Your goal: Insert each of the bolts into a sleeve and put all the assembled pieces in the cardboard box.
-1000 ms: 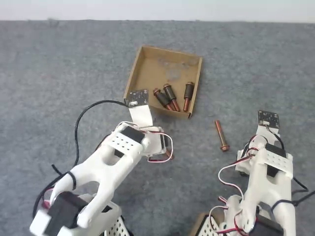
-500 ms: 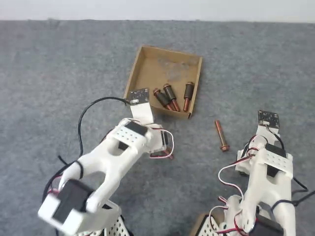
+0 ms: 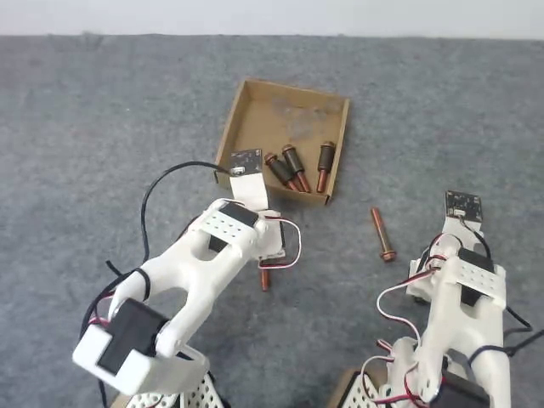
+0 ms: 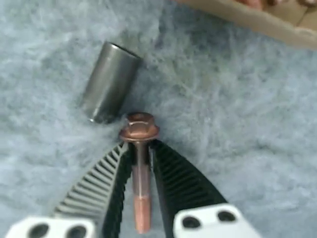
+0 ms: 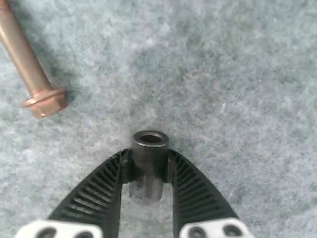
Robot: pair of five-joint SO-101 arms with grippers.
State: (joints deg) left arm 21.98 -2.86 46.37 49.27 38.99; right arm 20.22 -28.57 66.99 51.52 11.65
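Note:
My left gripper (image 4: pixel 140 146) is shut on a copper bolt (image 4: pixel 140 168), whose hex head (image 4: pixel 139 127) sticks out past the fingertips. A dark sleeve (image 4: pixel 110 82) lies on the grey mat just beyond the head, tilted and not touching it. In the high view this bolt's shank (image 3: pixel 264 279) pokes out under the left arm (image 3: pixel 223 246), just in front of the cardboard box (image 3: pixel 246 106). My right gripper (image 5: pixel 148 156) is shut on a second dark sleeve (image 5: pixel 149 148), its open bore facing up. A loose bolt (image 5: pixel 27 59) lies beside it on the mat (image 3: pixel 382 234).
The box holds three assembled pieces (image 3: pixel 296 168) along its near wall; its cardboard wall (image 4: pixel 257 22) is close ahead of the left gripper. The right arm (image 3: pixel 459 285) stands at the right of the grey mat (image 3: pixel 102 127).
The left arm has swung and shifted a little to the right; the bolt in its gripper now shows pointing toward the table's near side. The right arm and the loose bolt have not moved.

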